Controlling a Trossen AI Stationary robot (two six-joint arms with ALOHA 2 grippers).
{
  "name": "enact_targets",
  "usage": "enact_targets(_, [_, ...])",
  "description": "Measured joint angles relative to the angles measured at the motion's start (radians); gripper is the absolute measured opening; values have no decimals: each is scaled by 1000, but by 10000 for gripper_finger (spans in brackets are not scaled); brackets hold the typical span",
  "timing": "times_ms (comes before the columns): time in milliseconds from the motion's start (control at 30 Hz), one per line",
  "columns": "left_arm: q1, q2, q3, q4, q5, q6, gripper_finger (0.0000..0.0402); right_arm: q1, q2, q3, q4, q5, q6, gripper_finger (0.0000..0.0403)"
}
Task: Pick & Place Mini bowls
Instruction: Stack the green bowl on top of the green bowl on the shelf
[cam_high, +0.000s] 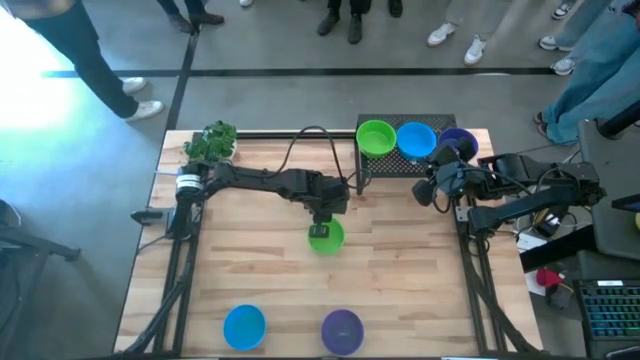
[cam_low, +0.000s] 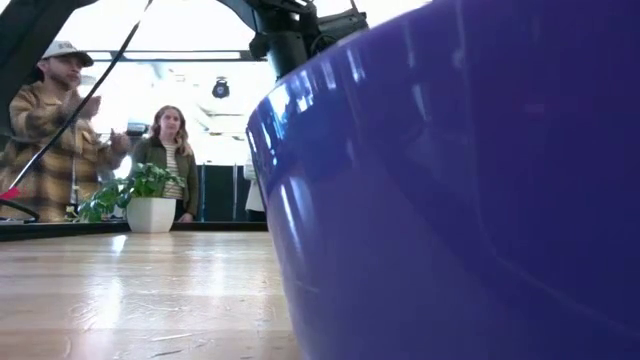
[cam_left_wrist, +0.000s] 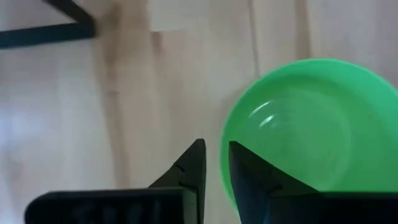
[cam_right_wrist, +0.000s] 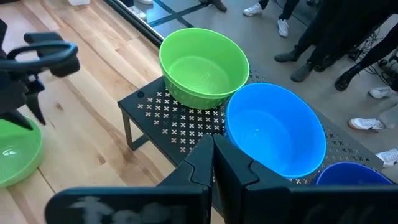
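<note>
I see my left gripper (cam_high: 325, 226) in the middle of the wooden table (cam_high: 250, 270), right over a green bowl (cam_high: 326, 238) that sits on the wood. In the left wrist view its two dark fingers (cam_left_wrist: 193, 171) are only a little way apart. The rim of the green bowl (cam_left_wrist: 314, 124) is just beside one finger, and I cannot tell if that finger touches it. The fingers hold nothing.

My right gripper (cam_high: 440, 172) is at the far right side of the table, next to a black rack (cam_high: 385, 163). In the right wrist view its fingers (cam_right_wrist: 208, 163) are pressed together and there is nothing between them.

Three bowls stand in a row on the black rack (cam_right_wrist: 168, 121): another green bowl (cam_right_wrist: 204, 65), a blue bowl (cam_right_wrist: 275, 129) beside it, and a purple bowl (cam_high: 460, 141) at the end. The right arm hides part of the purple one from above.

Near the front edge of the table there are two more bowls, well apart from the others. One is a blue bowl (cam_high: 244, 327) and one is a purple bowl (cam_high: 342, 331). The low view is about half filled by this purple bowl (cam_low: 450, 190).

A small leafy plant (cam_high: 211, 143) in a white pot (cam_low: 151, 214) stands at the far left corner. People (cam_low: 168, 150) stand behind the table.
</note>
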Motion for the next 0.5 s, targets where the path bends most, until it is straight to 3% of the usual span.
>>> enact_targets(300, [-2,-124,4,-18,-104,2,62,2,93,0,24,-23,-33,8])
enact_targets(500, [-7,-267,-44,-14,-128,8,62,12,188,-5,183,-153,-205,8])
